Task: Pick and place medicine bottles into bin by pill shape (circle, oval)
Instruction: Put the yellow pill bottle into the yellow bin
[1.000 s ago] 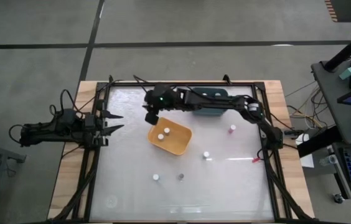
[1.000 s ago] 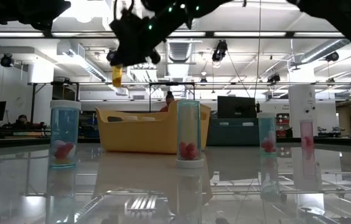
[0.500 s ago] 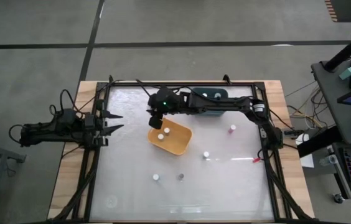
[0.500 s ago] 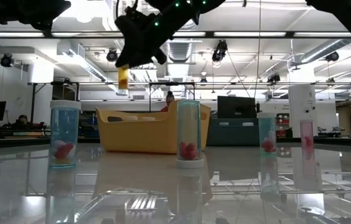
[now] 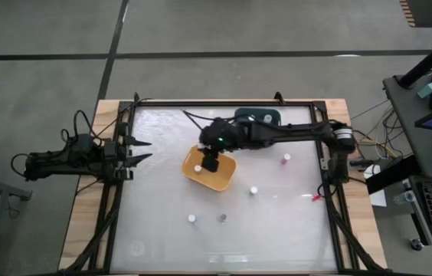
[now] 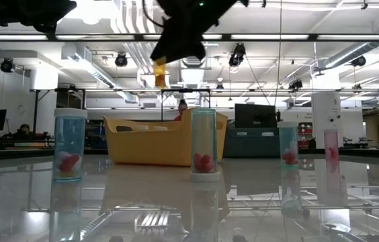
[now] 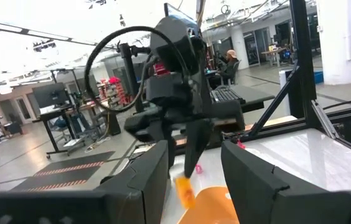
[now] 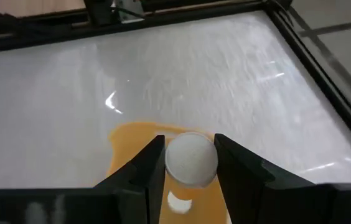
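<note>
My right gripper (image 5: pixel 211 162) hangs over the orange-yellow bin (image 5: pixel 225 179), shut on a small medicine bottle with a white cap (image 8: pixel 191 158) and an orange body (image 6: pixel 159 72). Another white-capped bottle (image 5: pixel 198 168) stands inside that bin. The dark teal bin (image 5: pixel 266 115) sits at the far side, mostly hidden under the right arm. More bottles stand upright on the table: one pink-capped (image 5: pixel 286 158), two white-capped (image 5: pixel 253 189) (image 5: pixel 191 218) and one grey (image 5: pixel 221 218). My left gripper (image 5: pixel 141 150) waits open at the table's left edge. My right gripper pinches the bottle between its two fingers (image 8: pixel 149 163), which stand on either side of its white cap end (image 8: pixel 191 158). The fingers slant downward from the table's far right. The bottle's orange body (image 6: pixel 159 72) hangs below them, roughly upright and clear above the orange-yellow bin.
A black frame (image 5: pixel 327 172) runs round the white table top. In the low view, clear bottles (image 6: pixel 69 153) (image 6: pixel 203 144) (image 6: pixel 288 146) stand in front of the two bins. Open surface lies at the table's near side.
My right gripper has carried the bottle from beyond the orange-yellow bin's far left corner toward the table's right and near side, and now hangs over the bin's middle. The bottle stays lifted and hanging below the fingers.
</note>
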Controlling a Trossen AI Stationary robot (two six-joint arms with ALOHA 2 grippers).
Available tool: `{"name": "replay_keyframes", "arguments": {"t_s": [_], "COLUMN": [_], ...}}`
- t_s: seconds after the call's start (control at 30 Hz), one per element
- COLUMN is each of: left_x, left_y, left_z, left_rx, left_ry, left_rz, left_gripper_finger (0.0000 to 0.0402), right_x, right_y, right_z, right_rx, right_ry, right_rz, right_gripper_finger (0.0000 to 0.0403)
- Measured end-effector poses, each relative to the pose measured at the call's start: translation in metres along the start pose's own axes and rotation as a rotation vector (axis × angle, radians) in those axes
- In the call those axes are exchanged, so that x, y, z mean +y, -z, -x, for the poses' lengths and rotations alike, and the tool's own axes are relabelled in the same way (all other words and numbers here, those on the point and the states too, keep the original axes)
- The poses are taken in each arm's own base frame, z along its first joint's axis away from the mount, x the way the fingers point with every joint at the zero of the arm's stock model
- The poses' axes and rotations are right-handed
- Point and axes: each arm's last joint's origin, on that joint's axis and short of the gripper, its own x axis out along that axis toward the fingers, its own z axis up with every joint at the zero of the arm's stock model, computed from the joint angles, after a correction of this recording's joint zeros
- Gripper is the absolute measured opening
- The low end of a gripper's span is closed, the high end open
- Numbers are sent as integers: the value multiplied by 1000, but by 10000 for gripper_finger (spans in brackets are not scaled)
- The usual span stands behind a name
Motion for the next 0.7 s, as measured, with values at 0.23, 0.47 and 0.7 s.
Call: {"name": "replay_keyframes", "arguments": {"t_s": [0.23, 0.47, 0.7], "left_x": [0, 0, 0], "left_y": [-1, -1, -2], "left_z": [0, 0, 0], "left_rx": [-14, -15, -16], "left_ry": [-4, -5, -5], "left_rz": [1, 1, 2], "left_gripper_finger": [134, 134, 134], "right_x": [10, 17, 27], "right_y": [32, 52, 76], "right_z": [23, 41, 37], "right_rx": [-24, -101, -164], "right_ry": [-29, -68, -106], "right_rz": [-72, -88, -69], "right_gripper_finger": [119, 117, 118]}}
